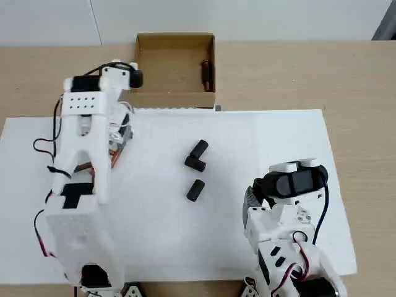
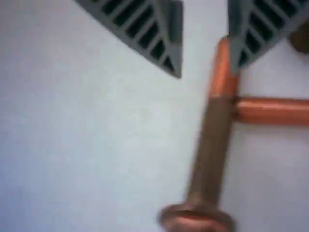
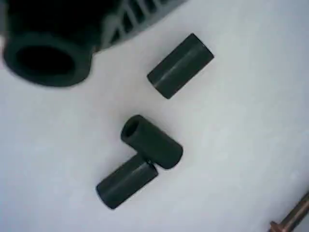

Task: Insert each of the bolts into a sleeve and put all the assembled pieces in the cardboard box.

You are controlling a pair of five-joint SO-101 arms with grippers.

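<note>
In the left wrist view my left gripper [image 2: 205, 63] is open just above the white mat, its grey fingers [image 2: 159, 38] straddling the tip of a copper bolt [image 2: 212, 145]. That tip touches one finger. A second bolt [image 2: 273, 111] lies crosswise against the first. In the high view this gripper [image 1: 120, 133] is near the mat's far left. My right gripper [image 3: 82, 29] is shut on a black sleeve [image 3: 48, 58], and in the high view it [image 1: 252, 198] hangs at the mat's near right. Three loose sleeves [image 1: 198, 147] [image 1: 193, 163] [image 1: 195, 190] lie mid-mat.
The cardboard box [image 1: 175, 38] stands beyond the mat's far edge, with one bolt-and-sleeve piece [image 1: 207, 73] against its right wall. In the right wrist view a bolt [image 3: 292, 217] lies past the three sleeves. The white mat [image 1: 278, 136] has open room on its right half.
</note>
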